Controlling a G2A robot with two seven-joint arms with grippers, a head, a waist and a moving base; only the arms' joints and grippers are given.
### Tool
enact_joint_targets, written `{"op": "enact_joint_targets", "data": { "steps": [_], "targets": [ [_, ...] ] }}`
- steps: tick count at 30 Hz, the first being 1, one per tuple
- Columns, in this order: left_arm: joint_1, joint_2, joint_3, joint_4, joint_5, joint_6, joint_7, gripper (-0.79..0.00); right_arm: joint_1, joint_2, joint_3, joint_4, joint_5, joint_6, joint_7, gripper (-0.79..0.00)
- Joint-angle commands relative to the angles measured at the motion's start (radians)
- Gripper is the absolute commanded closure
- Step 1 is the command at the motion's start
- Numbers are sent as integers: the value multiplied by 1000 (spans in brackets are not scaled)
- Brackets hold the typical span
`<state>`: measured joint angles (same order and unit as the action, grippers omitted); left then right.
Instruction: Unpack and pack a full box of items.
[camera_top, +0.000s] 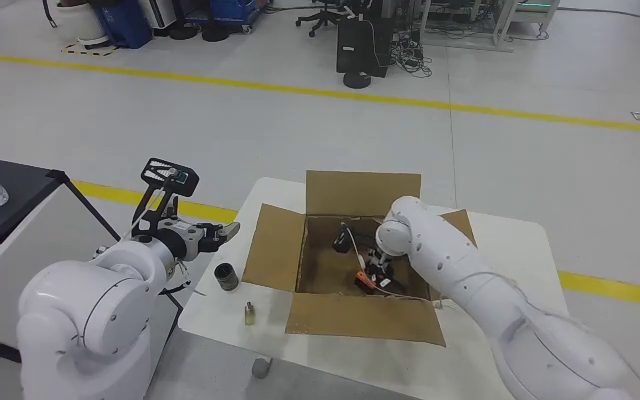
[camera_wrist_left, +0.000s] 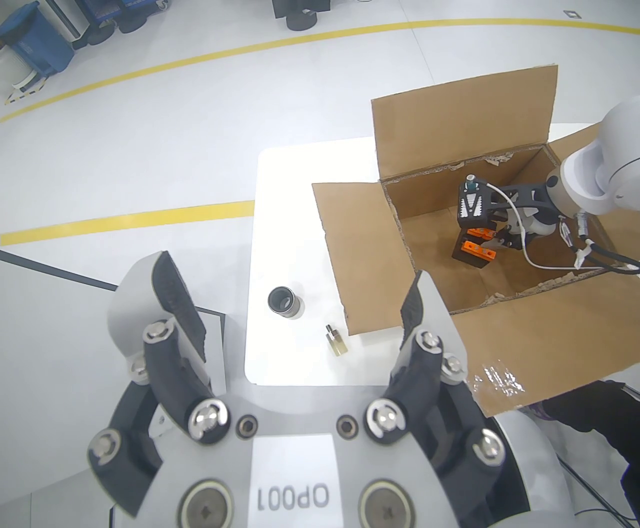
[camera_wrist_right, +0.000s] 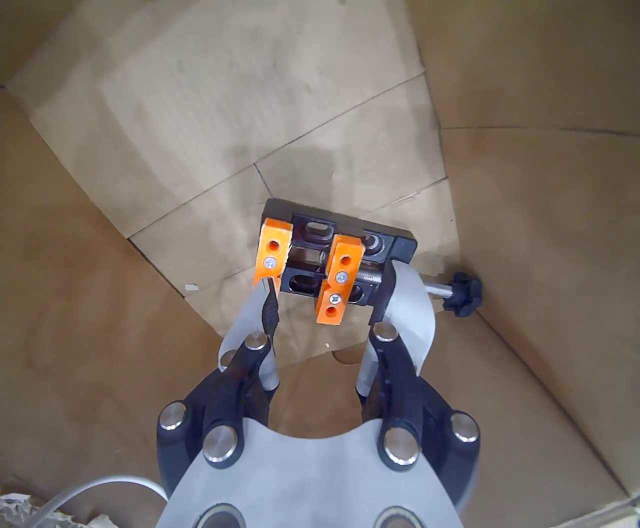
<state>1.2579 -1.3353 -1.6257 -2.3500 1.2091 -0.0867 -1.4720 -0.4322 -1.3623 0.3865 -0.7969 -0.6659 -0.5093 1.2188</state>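
right gripper open over vise on box floor, left gripper fingers apart, off table edge

I've got a white table with rounded corners sitting on a pale grey floor. One yellow line runs across the floor well beyond it, and a second yellow line passes behind the table and comes out again on the right. A dark-topped side table stands to the left, apart from the white one. At the far left are blue bins. Right of those, still far off, I see an office chair and a black cabinet, then a metal workbench frame. Near the table's near edge is a small grey round thing, possibly a caster.
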Motion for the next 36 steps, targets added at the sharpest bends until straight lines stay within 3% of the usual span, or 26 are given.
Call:
{"op": "enact_joint_targets", "data": {
  "steps": [1, 19, 31, 36],
  "targets": [
    [0, 0, 0, 0, 0, 0, 0, -785, -6, 4, 7, -4, 3, 2, 3, -357],
    [0, 0, 0, 0, 0, 0, 0, -785, -14, 25, 60, -1, -26, 22, -14, -348],
    [0, 0, 0, 0, 0, 0, 0, -785, -15, -1, 51, 61, -15, -12, -24, -336],
    [0, 0, 0, 0, 0, 0, 0, -785, -11, -16, 45, 95, -10, -28, -29, -289]
  ]
}}
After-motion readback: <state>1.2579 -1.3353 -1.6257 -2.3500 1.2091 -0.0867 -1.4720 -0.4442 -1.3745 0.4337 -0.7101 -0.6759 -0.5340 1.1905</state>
